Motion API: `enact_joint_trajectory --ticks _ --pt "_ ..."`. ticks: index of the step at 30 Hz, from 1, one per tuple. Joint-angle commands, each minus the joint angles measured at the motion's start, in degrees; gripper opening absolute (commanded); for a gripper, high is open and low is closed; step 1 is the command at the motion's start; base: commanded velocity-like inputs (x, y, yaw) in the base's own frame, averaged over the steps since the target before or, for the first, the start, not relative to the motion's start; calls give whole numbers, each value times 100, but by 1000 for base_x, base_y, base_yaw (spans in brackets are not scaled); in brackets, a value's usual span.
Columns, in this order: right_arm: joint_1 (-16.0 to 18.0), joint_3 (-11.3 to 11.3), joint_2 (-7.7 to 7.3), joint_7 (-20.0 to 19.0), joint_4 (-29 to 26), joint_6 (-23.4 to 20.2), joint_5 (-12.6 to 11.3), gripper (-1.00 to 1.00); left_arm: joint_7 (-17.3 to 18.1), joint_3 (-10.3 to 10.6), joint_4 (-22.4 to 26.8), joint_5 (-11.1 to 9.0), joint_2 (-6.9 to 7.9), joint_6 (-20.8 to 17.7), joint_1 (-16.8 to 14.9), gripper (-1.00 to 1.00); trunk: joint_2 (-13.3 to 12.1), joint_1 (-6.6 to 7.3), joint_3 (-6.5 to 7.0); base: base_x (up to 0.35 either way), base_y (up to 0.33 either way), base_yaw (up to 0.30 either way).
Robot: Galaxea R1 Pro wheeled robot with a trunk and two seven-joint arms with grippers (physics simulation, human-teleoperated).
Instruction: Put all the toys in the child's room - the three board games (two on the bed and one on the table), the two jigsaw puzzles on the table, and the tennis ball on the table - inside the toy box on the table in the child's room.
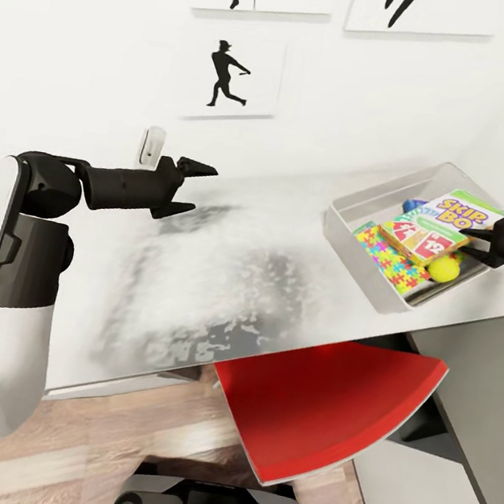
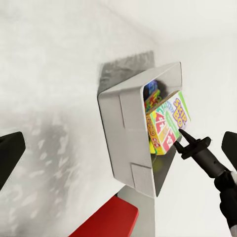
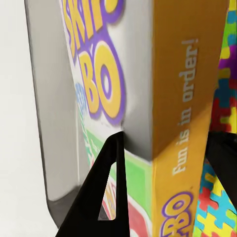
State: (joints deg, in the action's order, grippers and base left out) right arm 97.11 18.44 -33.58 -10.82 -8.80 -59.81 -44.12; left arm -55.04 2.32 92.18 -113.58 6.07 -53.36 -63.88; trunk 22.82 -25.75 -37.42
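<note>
Your right gripper reaches into the toy box from its far right side, and its fingers straddle the Skip-Bo box. In the right wrist view one dark finger lies against the printed face and the other sits past the orange edge reading "Fun is in order!", so the game is between them. Whether they press it or merely flank it you cannot tell from here.

The game is tilted inside the bin, above a jigsaw puzzle, with the tennis ball just beside it, nearer you than the gripper. Its long axis runs roughly across your right arm's reach, but pulling straight back along the fingers looks like the cleanest exit.

Your left gripper hovers spread and empty above the table, well apart from the bin, which lies ahead of it and off toward your right arm. The right arm is clearly the nearer one for anything in the bin.
</note>
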Motion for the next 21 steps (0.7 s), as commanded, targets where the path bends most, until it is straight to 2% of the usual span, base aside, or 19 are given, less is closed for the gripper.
enact_joint_trajectory --ticks 1,9,21 --pt "-10 37 2 -46 4 -19 28 -100 -59 3 2 -51 -2 0 -5 100 10 -3 -10 1 0 170" --pt "-58 38 13 -52 9 -19 27 -100 -84 5 2 -16 -83 1 -9 100 10 -3 -20 0 0 117" --pt "-64 45 -41 -60 -4 -19 21 -100 -139 5 2 81 -143 -7 -18 100 10 -3 -22 0 0 21"
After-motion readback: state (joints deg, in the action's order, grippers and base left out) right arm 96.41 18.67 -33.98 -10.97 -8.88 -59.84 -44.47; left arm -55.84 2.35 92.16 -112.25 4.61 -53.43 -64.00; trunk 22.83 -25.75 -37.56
